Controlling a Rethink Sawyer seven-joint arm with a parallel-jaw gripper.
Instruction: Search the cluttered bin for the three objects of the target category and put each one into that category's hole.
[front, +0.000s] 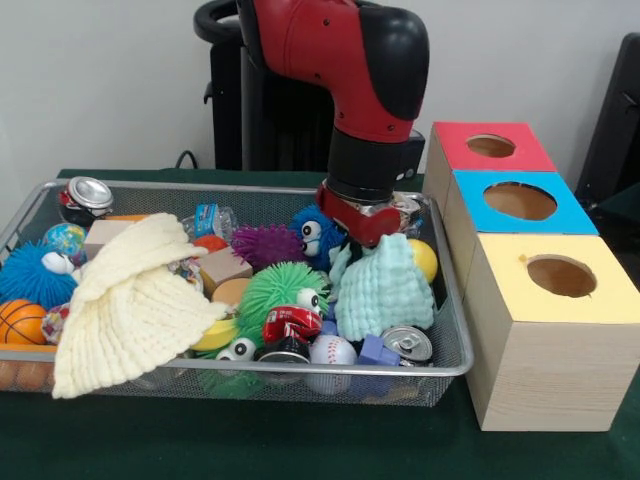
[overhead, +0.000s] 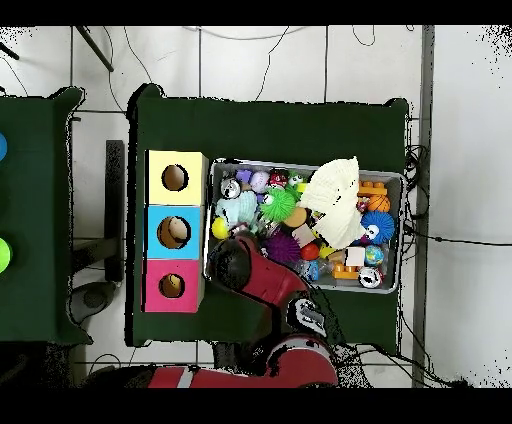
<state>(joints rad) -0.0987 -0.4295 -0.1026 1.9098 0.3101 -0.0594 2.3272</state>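
A wire mesh bin (front: 455, 330) holds mixed clutter. One red can (front: 88, 196) lies in its far left corner, a crushed red can (front: 291, 323) sits near the front, and a silver-topped can (front: 407, 345) rests at the front right. My gripper (front: 365, 222) is low in the bin's far right part, behind a teal cloth (front: 385, 290). Something red and silver shows at its end, but I cannot tell what it is. From overhead, the arm covers the gripper (overhead: 228, 260) at the bin's edge (overhead: 400, 232). Red (front: 490, 146), blue (front: 520, 200) and yellow (front: 560, 275) box holes stand beside the bin.
A cream cloth (front: 130, 295) drapes over the bin's left half. Spiky balls in green (front: 280, 290), purple (front: 265, 243) and blue (front: 30, 275), a blue toy with eyes (front: 315, 235), a baseball (front: 330, 352), a basketball (front: 20, 320) and a wooden block (front: 222, 268) crowd the bin.
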